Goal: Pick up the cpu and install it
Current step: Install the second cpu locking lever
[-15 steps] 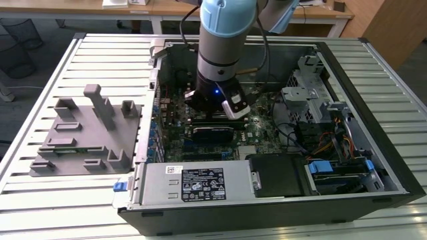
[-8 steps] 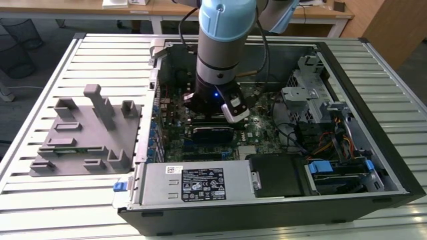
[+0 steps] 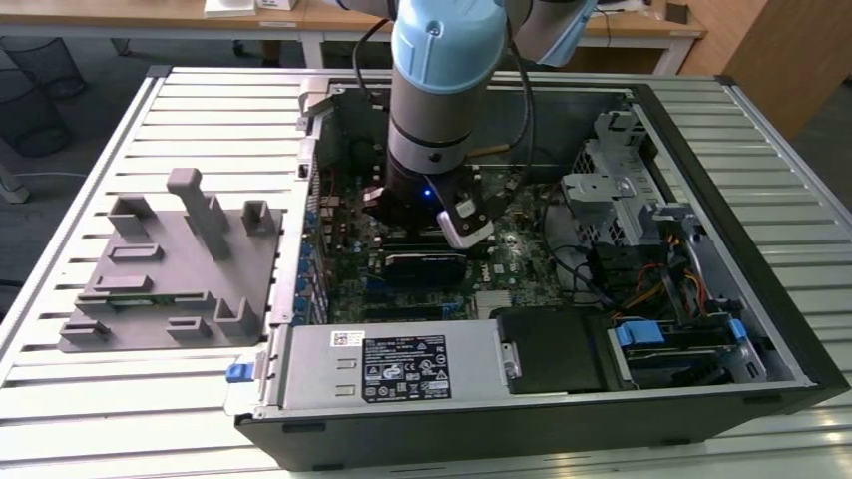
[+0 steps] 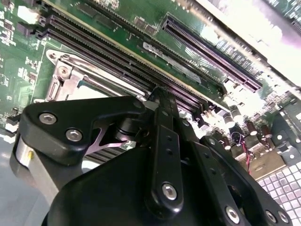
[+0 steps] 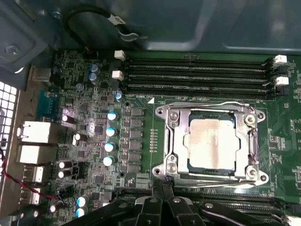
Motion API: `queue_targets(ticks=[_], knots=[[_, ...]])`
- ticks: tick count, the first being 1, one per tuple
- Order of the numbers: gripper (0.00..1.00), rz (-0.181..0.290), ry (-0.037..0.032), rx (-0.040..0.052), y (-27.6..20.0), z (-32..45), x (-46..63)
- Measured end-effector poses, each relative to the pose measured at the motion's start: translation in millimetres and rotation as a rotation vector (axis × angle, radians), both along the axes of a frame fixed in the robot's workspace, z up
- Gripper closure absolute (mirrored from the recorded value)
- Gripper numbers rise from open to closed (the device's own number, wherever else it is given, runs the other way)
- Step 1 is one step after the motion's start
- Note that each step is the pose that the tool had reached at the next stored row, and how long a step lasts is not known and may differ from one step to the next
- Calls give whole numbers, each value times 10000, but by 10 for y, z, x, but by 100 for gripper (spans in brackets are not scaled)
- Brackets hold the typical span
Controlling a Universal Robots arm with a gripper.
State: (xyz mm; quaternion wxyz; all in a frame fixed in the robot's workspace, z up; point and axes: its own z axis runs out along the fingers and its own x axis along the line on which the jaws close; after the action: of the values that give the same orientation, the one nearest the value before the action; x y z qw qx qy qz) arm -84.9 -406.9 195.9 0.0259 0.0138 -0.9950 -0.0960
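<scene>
Hand, cut off at the first wrist view's lower edge, fingers together and empty beside the socket frame. The cpu sits in that frame, centre-right; its rim is partly hidden.

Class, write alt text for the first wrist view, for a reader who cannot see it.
A silvery square cpu sits inside the metal socket frame on a green motherboard. Four long black memory slots run alongside the frame, small round capacitors stand in a row nearby, and the black end effector pokes in at the picture's edge, close to the frame.
</scene>
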Motion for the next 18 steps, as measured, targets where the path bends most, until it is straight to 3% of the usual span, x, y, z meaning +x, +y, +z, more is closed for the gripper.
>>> queue_targets(ticks=[7,13,18], knots=[[89,3,-5,310,1,-18,-23],[89,6,-6,426,0,-25,-40],[89,9,-7,450,2,-26,-42]])
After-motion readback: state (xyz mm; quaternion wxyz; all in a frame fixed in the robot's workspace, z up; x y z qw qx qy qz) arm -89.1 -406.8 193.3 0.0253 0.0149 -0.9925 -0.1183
